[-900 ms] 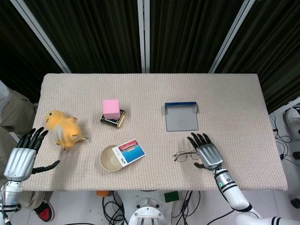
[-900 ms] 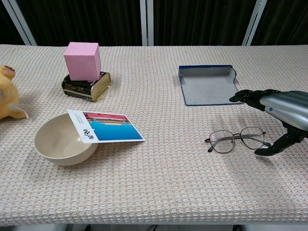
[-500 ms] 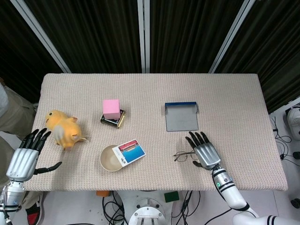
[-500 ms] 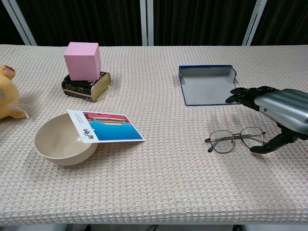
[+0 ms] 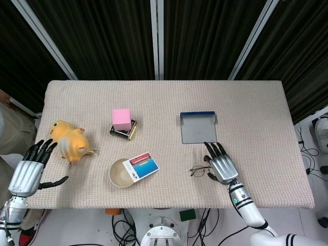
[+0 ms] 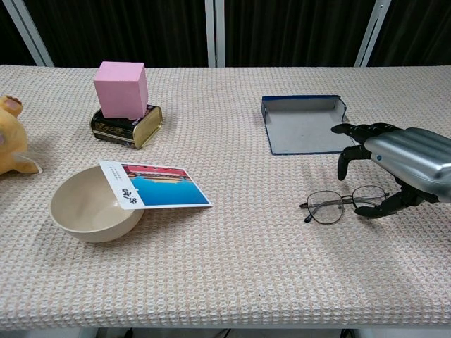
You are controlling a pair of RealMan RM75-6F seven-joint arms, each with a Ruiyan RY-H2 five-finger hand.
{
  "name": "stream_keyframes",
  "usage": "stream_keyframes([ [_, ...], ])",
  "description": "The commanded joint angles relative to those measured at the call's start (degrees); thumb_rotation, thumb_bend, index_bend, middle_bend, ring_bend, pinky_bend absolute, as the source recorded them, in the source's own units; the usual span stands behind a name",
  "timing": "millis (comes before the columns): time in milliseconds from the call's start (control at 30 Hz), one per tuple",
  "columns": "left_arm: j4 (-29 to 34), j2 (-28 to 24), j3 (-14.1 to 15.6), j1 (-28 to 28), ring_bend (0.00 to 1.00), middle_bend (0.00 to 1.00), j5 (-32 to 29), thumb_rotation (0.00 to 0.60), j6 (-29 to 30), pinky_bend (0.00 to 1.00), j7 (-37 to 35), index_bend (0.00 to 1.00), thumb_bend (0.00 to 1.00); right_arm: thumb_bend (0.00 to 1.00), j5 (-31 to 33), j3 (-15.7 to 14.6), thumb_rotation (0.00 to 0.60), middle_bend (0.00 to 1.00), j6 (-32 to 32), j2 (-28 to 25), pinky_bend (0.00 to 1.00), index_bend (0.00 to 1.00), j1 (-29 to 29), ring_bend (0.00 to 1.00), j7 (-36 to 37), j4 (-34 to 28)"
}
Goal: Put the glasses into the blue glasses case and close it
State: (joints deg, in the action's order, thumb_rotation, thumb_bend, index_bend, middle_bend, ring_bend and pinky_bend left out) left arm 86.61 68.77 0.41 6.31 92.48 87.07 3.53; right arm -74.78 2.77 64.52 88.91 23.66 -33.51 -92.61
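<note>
The thin-rimmed glasses lie flat on the table, lenses toward the front; the head view shows the glasses just left of my right hand. That right hand hovers over their right lens with fingers spread and bent downward, the thumb tip close to the rim, nothing gripped. The blue glasses case lies open behind them, grey lining up, also seen as the case in the chest view. My left hand hangs open off the table's left front edge.
A yellow plush toy sits at the left. A pink cube stands on a dark tin. A beige bowl with a picture card resting on its rim is at front left.
My right hand has shifted left over the glasses' right lens, and its fingers have curled downward. The left hand has drifted slightly. The glasses have not moved.
</note>
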Motion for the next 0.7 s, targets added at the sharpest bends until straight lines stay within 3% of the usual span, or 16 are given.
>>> stream_keyframes([
  [33, -0.3, 0.3, -0.1, 0.0, 0.01, 0.03, 0.0, 0.300, 0.1, 0.13, 0.2, 0.08, 0.07, 0.49, 0.2, 0.1, 0.600, 0.00, 0.1, 0.5, 0.00, 0.45, 0.2, 0.00, -0.2, 0.3],
  [300, -0.4, 0.2, -0.2, 0.1, 0.01, 0.03, -0.5, 0.352, -0.3, 0.13, 0.5, 0.08, 0.07, 0.51, 0.4, 0.4, 0.600, 0.00, 0.4, 2.2, 0.00, 0.53, 0.6, 0.00, 0.8, 1.6],
  [700, -0.6, -0.1, 0.0, 0.0, 0.01, 0.03, -0.6, 0.357, -0.6, 0.13, 0.3, 0.08, 0.07, 0.62, 0.9, 0.3, 0.600, 0.01, 0.1, 3.5, 0.00, 0.57, 1.2, 0.00, 0.7, 3.1],
])
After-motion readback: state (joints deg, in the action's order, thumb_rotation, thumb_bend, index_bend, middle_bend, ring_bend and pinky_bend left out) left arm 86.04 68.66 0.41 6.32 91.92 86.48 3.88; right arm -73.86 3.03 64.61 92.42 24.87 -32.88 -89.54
